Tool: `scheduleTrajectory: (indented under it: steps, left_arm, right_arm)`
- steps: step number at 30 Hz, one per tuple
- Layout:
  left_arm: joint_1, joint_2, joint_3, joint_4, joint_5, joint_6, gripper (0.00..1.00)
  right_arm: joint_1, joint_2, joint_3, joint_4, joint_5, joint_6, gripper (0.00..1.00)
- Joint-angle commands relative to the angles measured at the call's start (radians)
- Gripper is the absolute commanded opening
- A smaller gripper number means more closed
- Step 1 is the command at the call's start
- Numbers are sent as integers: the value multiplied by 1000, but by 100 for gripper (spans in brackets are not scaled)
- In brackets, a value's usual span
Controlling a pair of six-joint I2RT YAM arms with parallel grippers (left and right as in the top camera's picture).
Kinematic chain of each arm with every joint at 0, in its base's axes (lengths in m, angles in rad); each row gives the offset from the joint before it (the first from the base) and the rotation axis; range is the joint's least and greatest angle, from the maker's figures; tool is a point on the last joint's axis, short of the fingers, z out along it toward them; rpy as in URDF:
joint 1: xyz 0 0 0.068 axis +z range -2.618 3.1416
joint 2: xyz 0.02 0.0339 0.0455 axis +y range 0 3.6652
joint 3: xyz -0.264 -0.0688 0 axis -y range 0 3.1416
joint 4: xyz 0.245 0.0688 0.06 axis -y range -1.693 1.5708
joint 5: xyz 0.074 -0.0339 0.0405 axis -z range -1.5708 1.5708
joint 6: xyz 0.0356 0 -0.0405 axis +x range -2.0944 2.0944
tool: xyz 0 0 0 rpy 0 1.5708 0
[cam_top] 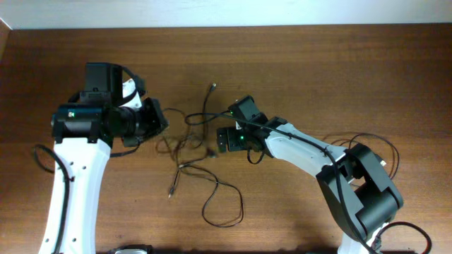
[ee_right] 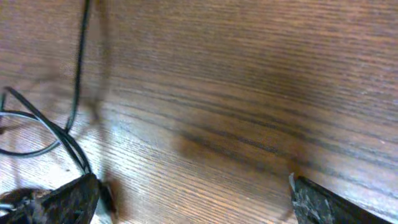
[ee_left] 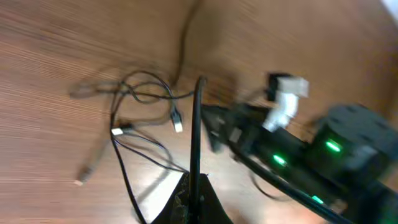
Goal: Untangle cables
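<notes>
You're early in this one. The cables (cam_top: 187, 144) lie in a loose snarl at the middle of the counter (cam_top: 318, 63), between the two arms, but one already lies apart by the right arm. Your left claw (ee_left: 194, 190) is pressed together on one cord (ee_left: 196, 137), which hangs down from it. Your right claw (ee_right: 193, 186) is spread wide over bare wood and holds nothing. Count: two claws, one tangle, at least two cords (perhaps three, the crossings hide it) and at least three plug ends (ee_left: 177, 123).
</notes>
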Motion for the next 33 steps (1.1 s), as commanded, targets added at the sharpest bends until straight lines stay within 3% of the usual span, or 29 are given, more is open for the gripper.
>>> scheduleTrajectory:
  steps: [1,11,16,22,25,28,30,33]
  left_arm:
    - [3,-6,17,-18,-212,-4,0]
    - [60,-6,17,-62,-212,-4,0]
    - [60,-6,17,-109,-251,-4,0]
    - [63,-6,19,-97,-71,-4,0]
    - [118,-6,20,-90,-1,-5,0]
    - [185,-6,20,-80,235,-5,0]
    - [209,-6,20,-70,345,-70,0]
    - [211,-6,20,-68,353,-300,0]
  right_arm:
    - [5,13,-14,-57,8,16,99]
    - [5,13,-14,-115,-1,15,99]
    - [4,-34,22,-118,-161,-107,99]
    - [2,-114,69,-145,-443,-171,99]
    - [-33,-114,69,-92,-725,-239,99]
    - [-51,-114,69,29,-922,-239,99]
    - [-39,-114,69,99,-990,-240,99]
    - [4,-114,69,244,-1017,-258,99]
